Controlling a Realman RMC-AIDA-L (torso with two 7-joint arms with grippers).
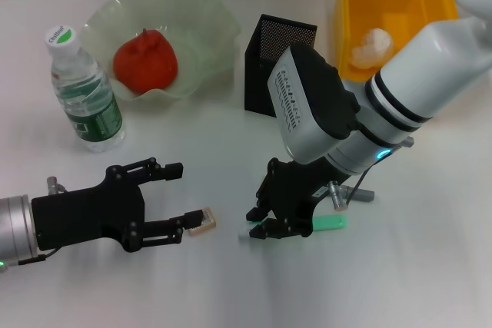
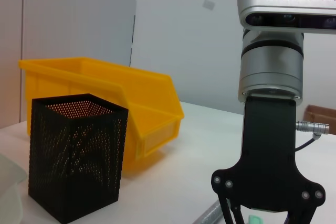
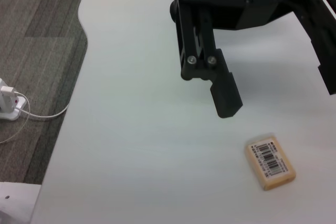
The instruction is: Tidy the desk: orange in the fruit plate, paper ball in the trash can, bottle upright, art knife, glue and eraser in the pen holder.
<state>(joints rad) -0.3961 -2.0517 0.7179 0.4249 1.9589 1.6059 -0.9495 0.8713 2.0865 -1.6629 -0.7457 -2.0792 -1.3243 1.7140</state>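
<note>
The left gripper reaches in low over the desk from the robot's left, lying nearly level, its two black fingers spread wide apart and holding nothing; the eraser lies flat on the desk at the tip of the nearer finger, label up, though whether they touch cannot be told. The right arm slants down from beside the trash can, its wrist bent so the right gripper points at the desk just in front of the pen holder, fingertips at a pale green, stick-shaped item lying flat; whether it is clenched on that item cannot be told. The orange sits in the fruit plate, left of the pen holder. The bottle stands upright left of the plate. A crumpled paper ball rests inside the trash can.
</note>
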